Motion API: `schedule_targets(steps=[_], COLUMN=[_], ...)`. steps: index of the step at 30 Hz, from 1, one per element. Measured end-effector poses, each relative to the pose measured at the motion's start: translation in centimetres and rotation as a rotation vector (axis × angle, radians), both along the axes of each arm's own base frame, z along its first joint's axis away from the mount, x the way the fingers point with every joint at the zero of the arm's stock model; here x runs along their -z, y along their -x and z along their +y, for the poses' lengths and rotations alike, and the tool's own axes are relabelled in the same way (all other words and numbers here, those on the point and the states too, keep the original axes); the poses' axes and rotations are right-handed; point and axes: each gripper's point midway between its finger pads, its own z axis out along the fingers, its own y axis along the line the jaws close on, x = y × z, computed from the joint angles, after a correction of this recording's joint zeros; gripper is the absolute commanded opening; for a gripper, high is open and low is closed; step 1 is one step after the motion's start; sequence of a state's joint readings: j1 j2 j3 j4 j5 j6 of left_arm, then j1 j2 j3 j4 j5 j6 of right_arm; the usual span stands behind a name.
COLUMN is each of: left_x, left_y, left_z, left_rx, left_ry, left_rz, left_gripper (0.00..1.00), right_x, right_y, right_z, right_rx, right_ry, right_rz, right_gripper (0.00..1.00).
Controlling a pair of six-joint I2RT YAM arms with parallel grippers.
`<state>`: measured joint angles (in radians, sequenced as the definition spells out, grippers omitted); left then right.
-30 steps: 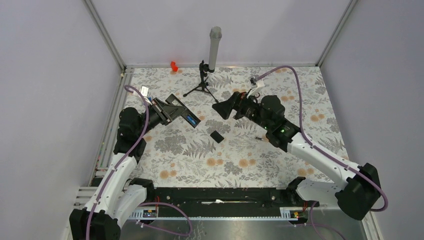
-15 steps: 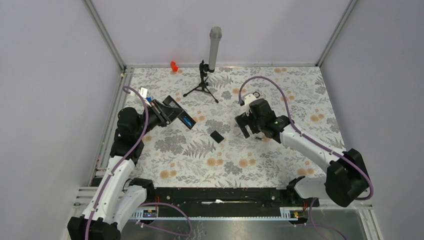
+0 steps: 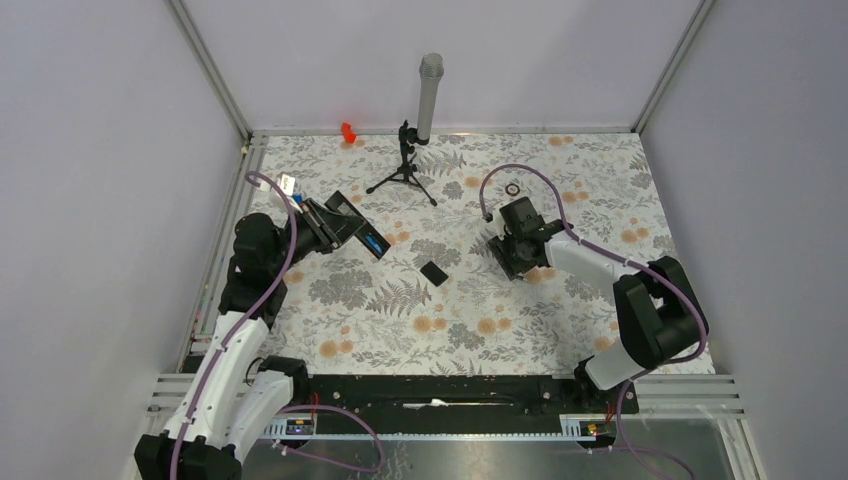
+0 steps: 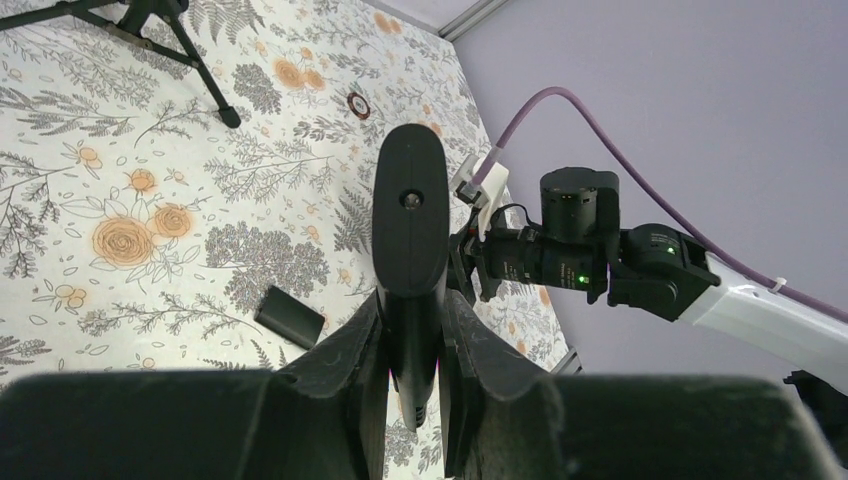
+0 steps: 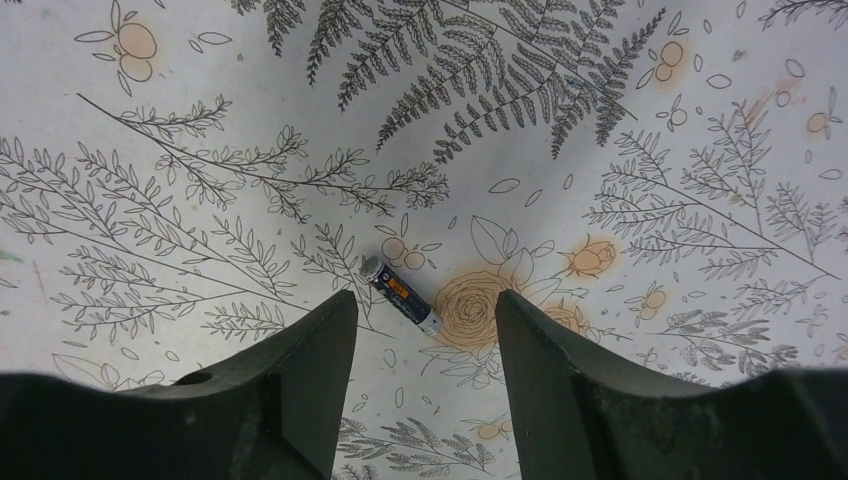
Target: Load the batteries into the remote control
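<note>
My left gripper (image 3: pixel 335 222) is shut on the black remote control (image 3: pixel 358 228) and holds it above the table's left side. A blue battery (image 3: pixel 376 243) sits in the remote's open back. In the left wrist view the remote (image 4: pixel 410 220) stands between my closed fingers (image 4: pixel 412 330). The black back cover (image 3: pixel 433 273) lies on the table mid-way between the arms. My right gripper (image 3: pixel 517 265) points down at the table, open and empty. A second battery (image 5: pixel 402 294), dark blue with silvery ends, lies slantwise on the cloth between and just beyond its fingertips (image 5: pixel 425 300).
A microphone on a black tripod (image 3: pixel 404 172) stands at the back centre. A small red object (image 3: pixel 348 131) lies near the back wall. A small ring (image 3: pixel 513 189) lies behind the right arm. The right arm's cable loops above its wrist.
The right arm turned away from the remote and folded down over the table, its gripper now pointing at the loose battery. The left arm with the remote barely moved.
</note>
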<state>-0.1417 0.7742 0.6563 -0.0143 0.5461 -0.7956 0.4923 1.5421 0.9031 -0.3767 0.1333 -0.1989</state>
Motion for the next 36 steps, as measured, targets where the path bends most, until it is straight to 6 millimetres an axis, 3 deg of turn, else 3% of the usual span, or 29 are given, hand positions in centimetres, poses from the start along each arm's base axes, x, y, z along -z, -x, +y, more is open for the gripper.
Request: schedule_targets(steps=[7, 14, 23, 26, 28, 31, 36], left_x=[-0.7, -0.6, -1.5, -2.0, -2.3, -2.6, -2.7], left_y=[-0.1, -0.3, -0.4, 0.0, 0.2, 0.4, 0.5], left_z=[0.1, 0.2, 0.5, 0.4, 0.4, 0.4, 0.4], left_rx=[-0.004, -0.003, -0.011, -0.01, -0.01, -0.008, -0.008], left_ry=[-0.003, -0.002, 0.006, 0.021, 0.027, 0.032, 0.038], left_rz=[-0.02, -0.011, -0.017, -0.024, -0.033, -0.043, -0.042], left_gripper=[0.0, 0.0, 0.0, 0.0, 0.0, 0.0, 0.0], right_x=[0.6, 2.5, 2.5, 2.5, 2.5, 2.5, 2.8], right_y=[0.2, 2.0, 2.6, 2.9, 3.0, 2.9, 3.2], right_z=[-0.2, 0.1, 0.6, 1.0, 1.1, 1.3, 1.2], right_rx=[0.005, -0.031, -0.058, -0.068, -0.07, -0.067, -0.06], right_ry=[-0.034, -0.037, -0.063, -0.086, -0.092, -0.094, -0.086], right_rz=[0.041, 0.164, 0.197, 0.214, 0.221, 0.228, 0.252], right_gripper=[0.63, 0.59, 0.31, 0.26, 0.27, 0.45, 0.46])
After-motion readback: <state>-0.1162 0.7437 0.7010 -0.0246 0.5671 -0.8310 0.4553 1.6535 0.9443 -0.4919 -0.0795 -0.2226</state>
